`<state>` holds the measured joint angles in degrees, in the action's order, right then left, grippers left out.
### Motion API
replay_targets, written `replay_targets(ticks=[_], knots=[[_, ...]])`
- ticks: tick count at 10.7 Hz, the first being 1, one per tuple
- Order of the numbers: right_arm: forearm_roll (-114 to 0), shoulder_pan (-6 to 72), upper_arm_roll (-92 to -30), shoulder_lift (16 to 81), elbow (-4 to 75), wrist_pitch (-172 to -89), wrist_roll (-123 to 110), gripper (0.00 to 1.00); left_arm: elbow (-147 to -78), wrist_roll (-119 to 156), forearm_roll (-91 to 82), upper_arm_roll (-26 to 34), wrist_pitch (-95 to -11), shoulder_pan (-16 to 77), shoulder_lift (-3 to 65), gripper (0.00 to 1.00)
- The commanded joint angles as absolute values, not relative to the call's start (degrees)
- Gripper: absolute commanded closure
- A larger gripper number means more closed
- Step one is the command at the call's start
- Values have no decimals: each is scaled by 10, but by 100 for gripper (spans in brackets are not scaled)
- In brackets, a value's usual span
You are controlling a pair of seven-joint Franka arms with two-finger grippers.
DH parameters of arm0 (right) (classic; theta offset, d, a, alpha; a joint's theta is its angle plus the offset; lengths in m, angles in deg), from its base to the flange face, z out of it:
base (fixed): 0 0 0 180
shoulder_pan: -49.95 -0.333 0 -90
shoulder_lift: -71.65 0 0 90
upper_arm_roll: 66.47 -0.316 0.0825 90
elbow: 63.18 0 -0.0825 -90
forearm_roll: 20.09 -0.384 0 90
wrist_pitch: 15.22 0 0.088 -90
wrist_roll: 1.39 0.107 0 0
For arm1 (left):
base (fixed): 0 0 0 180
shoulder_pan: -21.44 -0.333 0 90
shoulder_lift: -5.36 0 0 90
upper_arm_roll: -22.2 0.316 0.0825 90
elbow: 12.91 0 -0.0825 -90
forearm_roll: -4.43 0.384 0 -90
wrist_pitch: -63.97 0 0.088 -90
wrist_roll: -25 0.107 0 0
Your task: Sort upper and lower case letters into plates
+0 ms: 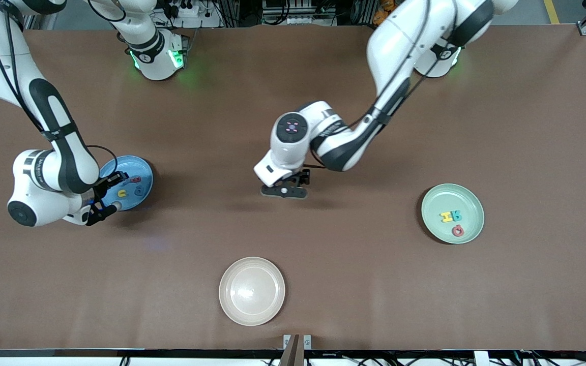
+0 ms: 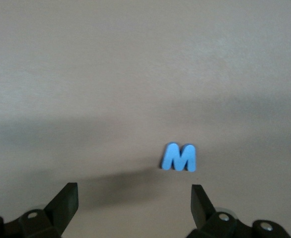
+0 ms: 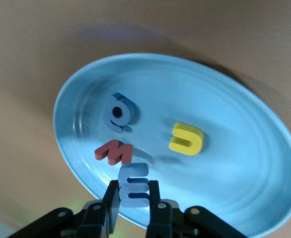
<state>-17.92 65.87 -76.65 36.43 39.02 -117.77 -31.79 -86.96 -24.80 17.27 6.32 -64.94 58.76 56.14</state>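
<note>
Right wrist view: the right pincer is opening to release a pale blue letter over the sky blue plate at the front view's left middle. In that plate lie a red letter, a yellow letter and a blue letter. The left pincer hangs released over the counter at frame centre, just beside a blue M. The mint green plate, at right middle, carries a yellow letter, a teal letter and a red letter. A cream-beige plate sits at lower centre.
</note>
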Motion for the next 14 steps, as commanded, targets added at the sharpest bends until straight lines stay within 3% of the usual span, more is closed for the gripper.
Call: replay_targets(ticks=[1,3,6,8,14], knots=[[-171,660,-774,376,397,-1177,-320,0,-811,-282,164,91,-675,623,608,0],[-175,659,-776,383,386,-1159,-320,0,-801,-284,164,95,-675,635,621,0],[-191,646,-779,392,279,-1048,-300,0,-784,-231,164,162,-676,681,640,0],[-191,624,-779,411,231,-993,-202,0,-772,-228,155,157,-676,681,648,0],[-219,563,-791,554,231,-978,-20,0,-741,-228,139,159,-681,682,677,0]])
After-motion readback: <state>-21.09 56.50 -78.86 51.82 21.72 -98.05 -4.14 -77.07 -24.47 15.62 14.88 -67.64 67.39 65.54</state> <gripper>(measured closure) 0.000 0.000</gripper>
